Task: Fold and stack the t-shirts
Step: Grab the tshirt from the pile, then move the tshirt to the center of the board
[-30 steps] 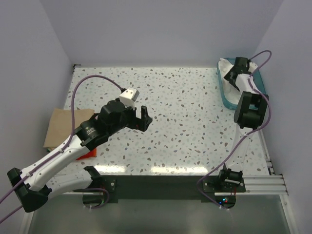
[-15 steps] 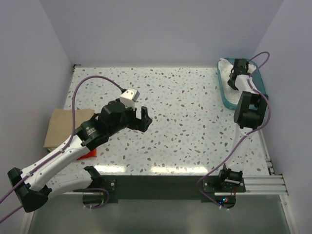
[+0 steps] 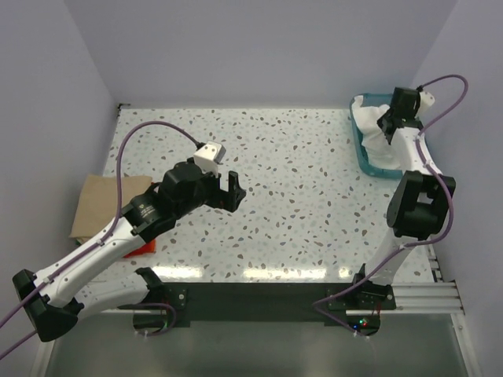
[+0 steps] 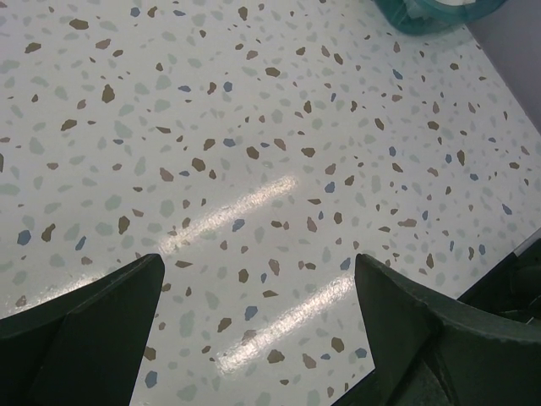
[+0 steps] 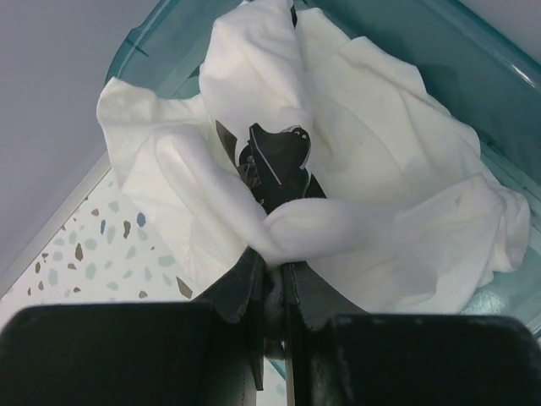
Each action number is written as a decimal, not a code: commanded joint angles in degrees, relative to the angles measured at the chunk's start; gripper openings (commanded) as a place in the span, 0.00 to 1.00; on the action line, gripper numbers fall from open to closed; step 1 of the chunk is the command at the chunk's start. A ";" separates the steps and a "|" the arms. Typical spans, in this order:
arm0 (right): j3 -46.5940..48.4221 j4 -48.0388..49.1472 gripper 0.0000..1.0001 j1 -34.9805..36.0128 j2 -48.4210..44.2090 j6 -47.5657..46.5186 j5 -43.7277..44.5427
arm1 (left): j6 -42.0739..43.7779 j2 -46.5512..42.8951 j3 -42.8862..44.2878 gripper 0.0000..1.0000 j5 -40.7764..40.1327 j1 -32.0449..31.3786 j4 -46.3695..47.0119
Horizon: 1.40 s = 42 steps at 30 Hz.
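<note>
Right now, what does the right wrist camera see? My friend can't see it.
The right gripper is pinched shut on a crumpled white t-shirt, which bunches up around its dark fingers. The shirt lies in a teal bin, and a bit of speckled table shows at the lower left.

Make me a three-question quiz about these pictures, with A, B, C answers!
1. Where is the white shirt?
A) in the bin
B) on a chair
C) on the floor

2. What colour is the bin?
A) red
B) teal
C) yellow

3. What are the right fingers doing?
A) spread wide apart
B) shut on the white shirt
C) hidden from every camera

Answers:
1 A, the shirt is bunched up inside the bin's walls.
2 B, its rim and walls look blue-green.
3 B, the right wrist view shows cloth pinched between them.
</note>
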 commanded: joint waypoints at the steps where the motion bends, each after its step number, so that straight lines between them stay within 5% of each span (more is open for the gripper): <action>1: -4.11 6.53 0.00 0.87 -5.60 1.81 -0.07 | 1.60 0.11 0.01 1.00 -0.06 0.18 2.42; 10: -3.07 5.92 0.00 3.77 -19.23 -4.33 1.07 | 1.42 0.64 -0.17 1.00 1.00 0.36 3.91; 20: 14.67 1.00 0.00 11.59 -23.72 -10.23 -6.39 | 0.99 0.20 0.97 1.00 -0.32 0.36 4.00; 34: 31.91 2.14 0.00 17.49 -26.01 2.33 -25.11 | -1.39 -1.03 0.71 1.00 -3.13 0.53 4.44; 42: 32.28 4.78 0.00 17.66 -25.57 9.10 -28.10 | -2.18 -0.59 1.24 1.00 -3.66 0.45 4.53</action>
